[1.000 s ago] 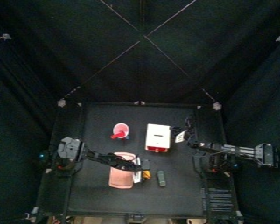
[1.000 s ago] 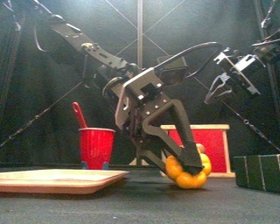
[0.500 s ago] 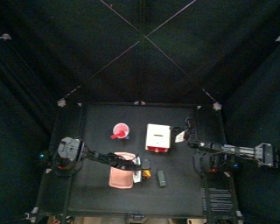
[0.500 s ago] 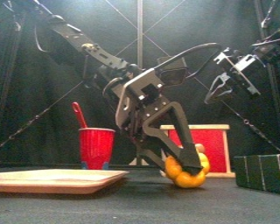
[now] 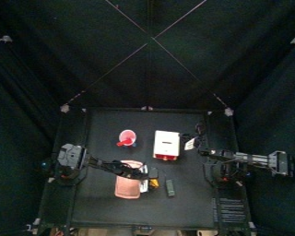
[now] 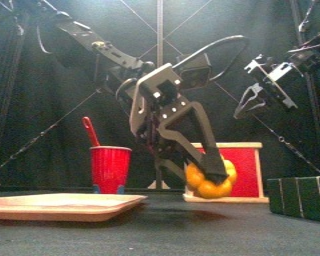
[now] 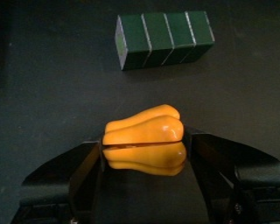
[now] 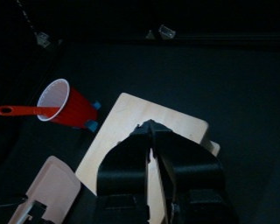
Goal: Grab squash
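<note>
The squash (image 7: 146, 147) is small, yellow-orange and oblong. My left gripper (image 7: 147, 150) is shut on it, one jaw against each side. In the front view the squash (image 6: 210, 178) hangs a little above the table in that gripper (image 6: 203, 175). In the top view the left gripper (image 5: 147, 181) is at the right edge of the pink board (image 5: 125, 185). My right gripper (image 6: 263, 88) rests raised at the right, its jaws together and holding nothing; it also shows in the right wrist view (image 8: 154, 144).
A red cup (image 6: 111, 168) with a red spoon stands behind the pink board (image 6: 63, 206). A red and white box (image 6: 243, 165) stands behind the squash. A dark ribbed block (image 7: 164, 39) lies on the table at the front right (image 6: 303, 196).
My left gripper has risen with the squash, which has left the table and now hangs slightly above it. The right arm has not moved.
</note>
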`<state>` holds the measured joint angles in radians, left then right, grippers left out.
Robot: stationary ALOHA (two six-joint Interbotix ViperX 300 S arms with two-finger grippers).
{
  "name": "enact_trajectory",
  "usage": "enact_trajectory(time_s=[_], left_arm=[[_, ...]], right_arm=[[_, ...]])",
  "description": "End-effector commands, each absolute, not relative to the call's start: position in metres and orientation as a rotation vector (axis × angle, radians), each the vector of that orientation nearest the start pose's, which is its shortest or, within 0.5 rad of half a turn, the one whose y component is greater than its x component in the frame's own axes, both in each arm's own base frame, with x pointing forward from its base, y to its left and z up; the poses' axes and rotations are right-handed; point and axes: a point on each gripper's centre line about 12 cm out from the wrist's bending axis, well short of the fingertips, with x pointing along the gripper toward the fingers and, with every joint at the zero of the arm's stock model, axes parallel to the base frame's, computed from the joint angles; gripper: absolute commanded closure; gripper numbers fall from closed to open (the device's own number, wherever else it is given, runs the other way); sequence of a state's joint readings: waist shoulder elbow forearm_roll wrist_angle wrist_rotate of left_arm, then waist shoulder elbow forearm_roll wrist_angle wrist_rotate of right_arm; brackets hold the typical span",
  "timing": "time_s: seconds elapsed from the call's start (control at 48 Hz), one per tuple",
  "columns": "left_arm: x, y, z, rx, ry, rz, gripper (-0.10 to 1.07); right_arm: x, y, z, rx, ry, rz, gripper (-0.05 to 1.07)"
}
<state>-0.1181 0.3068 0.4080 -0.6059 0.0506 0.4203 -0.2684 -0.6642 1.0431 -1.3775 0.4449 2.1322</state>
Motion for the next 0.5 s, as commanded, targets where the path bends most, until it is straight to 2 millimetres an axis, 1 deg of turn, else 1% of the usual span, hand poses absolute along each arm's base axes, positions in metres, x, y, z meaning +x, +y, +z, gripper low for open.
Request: enact_trajectory(time_s=[0.0,0.479], left_arm=[[0.4589,-0.0569,0.1365,-0.131,0.713,-0.072,0.17],[0.4598,-0.0576,0.1362,-0.126,0.712,-0.074,0.17]], right_arm=[[0.2156,-0.1113,0.2448,0.686,0.174,-0.833,0.64],[0.2147,-0.111,0.2425,0.697,0.179,-0.838,0.64]])
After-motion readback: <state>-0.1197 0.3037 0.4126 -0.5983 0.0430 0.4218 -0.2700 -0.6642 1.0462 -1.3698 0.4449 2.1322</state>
